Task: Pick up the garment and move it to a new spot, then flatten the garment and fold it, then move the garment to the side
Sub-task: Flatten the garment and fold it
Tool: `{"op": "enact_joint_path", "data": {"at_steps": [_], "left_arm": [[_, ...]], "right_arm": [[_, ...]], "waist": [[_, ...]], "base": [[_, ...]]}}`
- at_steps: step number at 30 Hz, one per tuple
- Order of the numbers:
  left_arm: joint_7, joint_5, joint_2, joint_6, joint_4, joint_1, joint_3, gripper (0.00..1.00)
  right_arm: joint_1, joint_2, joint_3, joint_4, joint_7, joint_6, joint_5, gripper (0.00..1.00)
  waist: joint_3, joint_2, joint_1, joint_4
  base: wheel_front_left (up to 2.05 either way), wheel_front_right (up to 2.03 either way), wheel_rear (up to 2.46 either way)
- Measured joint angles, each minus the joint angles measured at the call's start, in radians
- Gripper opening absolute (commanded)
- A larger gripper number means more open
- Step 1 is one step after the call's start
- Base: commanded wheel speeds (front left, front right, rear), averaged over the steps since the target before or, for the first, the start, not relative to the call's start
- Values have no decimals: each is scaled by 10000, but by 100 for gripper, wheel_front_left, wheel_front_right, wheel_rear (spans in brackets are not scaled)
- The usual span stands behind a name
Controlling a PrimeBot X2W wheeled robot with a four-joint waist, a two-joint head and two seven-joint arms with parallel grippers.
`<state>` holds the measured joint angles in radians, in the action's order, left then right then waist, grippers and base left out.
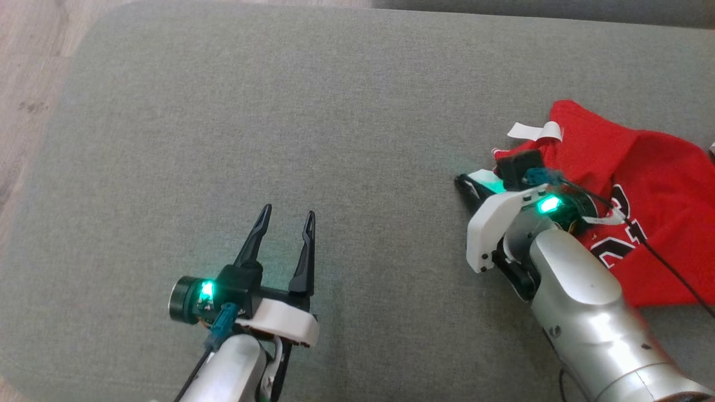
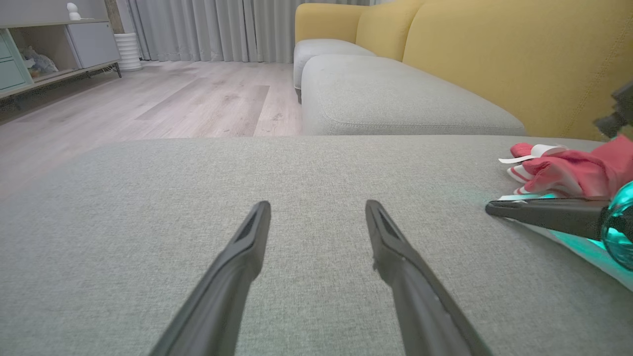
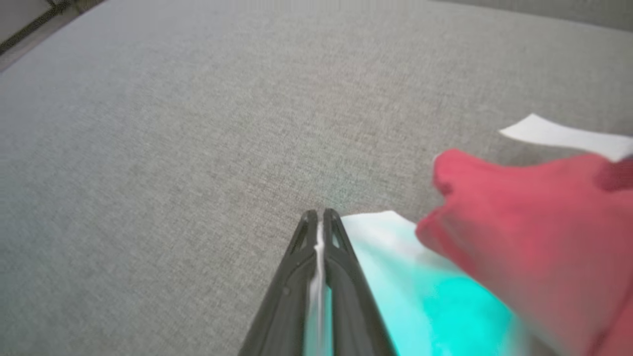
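Observation:
The garment (image 1: 665, 173) is a red jersey with white trim and black-and-white lettering, lying crumpled at the right of the grey cushion (image 1: 223, 111). My right gripper (image 1: 462, 181) lies low at its left edge, shut on a thin white piece of the garment (image 3: 534, 232). In the right wrist view that white fabric shows pinched between the closed fingers (image 3: 320, 213). My left gripper (image 1: 287, 215) hovers open over bare cushion, well left of the garment, with nothing between its fingers (image 2: 318, 205). The left wrist view shows the garment (image 2: 568, 170) at the right, with my right gripper (image 2: 490, 208) beside it.
A black cable (image 1: 665, 262) runs from my right wrist over the garment. A yellow sofa back (image 2: 494, 54) and another grey cushion (image 2: 395, 94) stand beyond. Wooden floor (image 2: 148, 99) lies past the cushion's left edge, with a cabinet (image 2: 44, 44) further off.

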<state>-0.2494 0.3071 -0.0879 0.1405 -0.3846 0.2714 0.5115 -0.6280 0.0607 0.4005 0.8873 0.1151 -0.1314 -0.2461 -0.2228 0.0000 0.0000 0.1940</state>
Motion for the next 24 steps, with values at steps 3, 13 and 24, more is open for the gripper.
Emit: {"op": "enact_joint_path", "data": {"at_steps": [3,13,24], "left_arm": [[0,-2,21,-69,-2,0,-2,100],[0,-2,171,-127,-2,-2,2,100],[-2,-88,255,-186,-59,-25,-2,100]], "right_arm": [[-4,27,82,15,-811,0,-453,0],[-1246,88,1781,-736,-3055,0,-1678,0],[-2174,105,3973,-2263,-3632,0,-3409,0]], "waist": [[34,0,1,66],[141,0,1,653],[370,0,-1,1211]], "base": [[0,0,0],[0,0,0],[0,0,0]]}}
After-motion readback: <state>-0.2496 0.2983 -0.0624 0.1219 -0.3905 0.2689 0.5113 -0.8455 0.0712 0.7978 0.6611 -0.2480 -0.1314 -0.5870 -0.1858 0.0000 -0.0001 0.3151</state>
